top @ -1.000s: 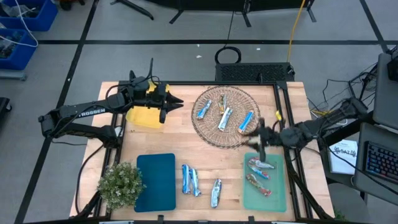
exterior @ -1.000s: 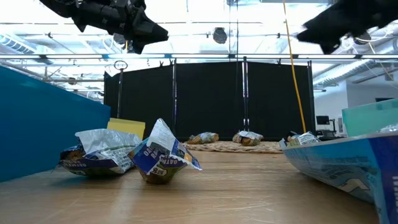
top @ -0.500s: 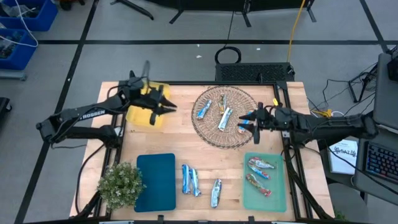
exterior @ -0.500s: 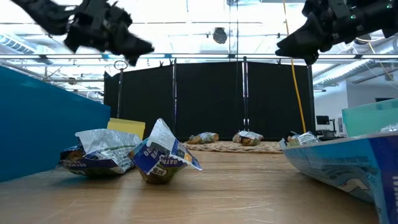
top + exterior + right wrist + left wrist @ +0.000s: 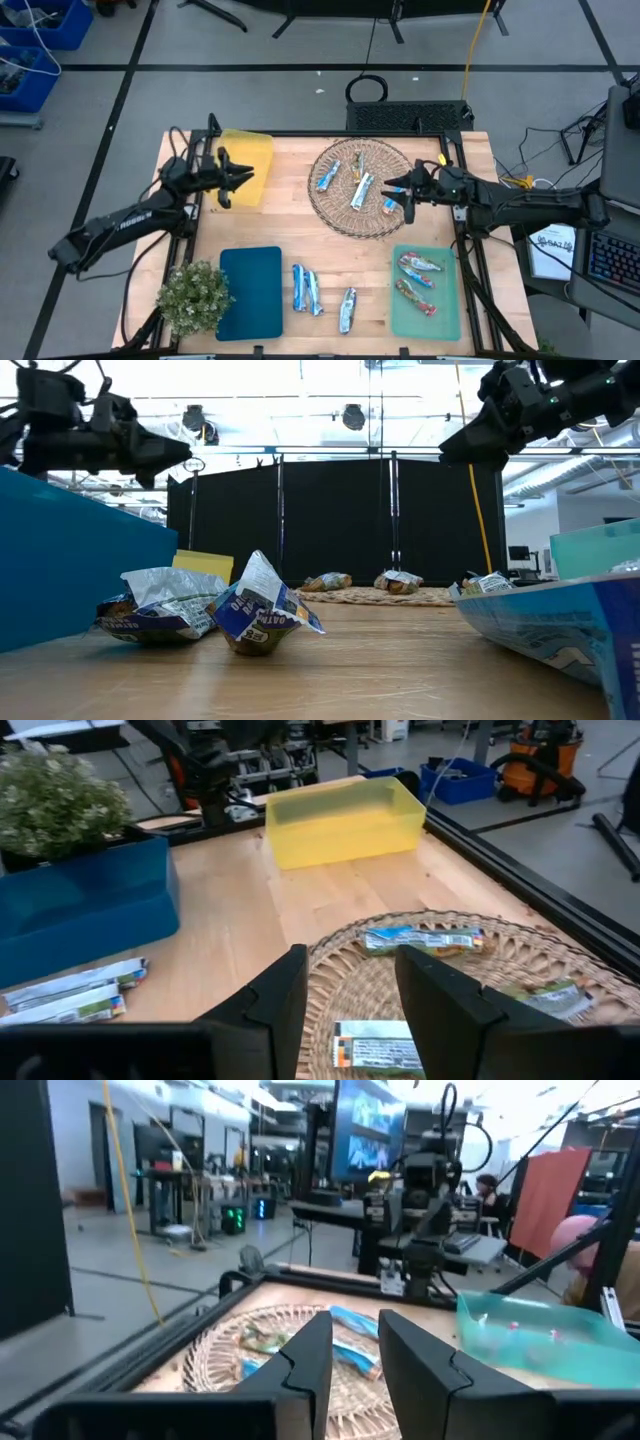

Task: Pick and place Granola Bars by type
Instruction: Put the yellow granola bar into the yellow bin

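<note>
Four granola bars [image 5: 360, 188] in shiny wrappers lie in the round wicker basket [image 5: 335, 215]. Three more [image 5: 418, 280] lie in the green bin [image 5: 450, 310], and three [image 5: 318, 296] lie flat on the table near its front edge. My right gripper [image 5: 398, 192] hovers open above the basket's right rim, its fingers [image 5: 440, 1005] standing over the bars [image 5: 420, 938] with nothing between them. My left gripper [image 5: 240, 180] hangs open over the yellow bin [image 5: 250, 150] at the far left, pointing level toward the basket [image 5: 250, 1350], and holds nothing.
A blue bin [image 5: 250, 292] and a small potted plant [image 5: 193, 296] sit at the near left. Bare wood lies between the yellow bin and the basket. In the low view, crumpled bars [image 5: 215, 610] lie in the foreground, with both arms high above them.
My left gripper has drawn back over the yellow bin toward the table's left edge and sunk lower. My right gripper has swung from over the green bin's far end toward the far edge, and now hangs over the basket's right rim. No bar has moved.
</note>
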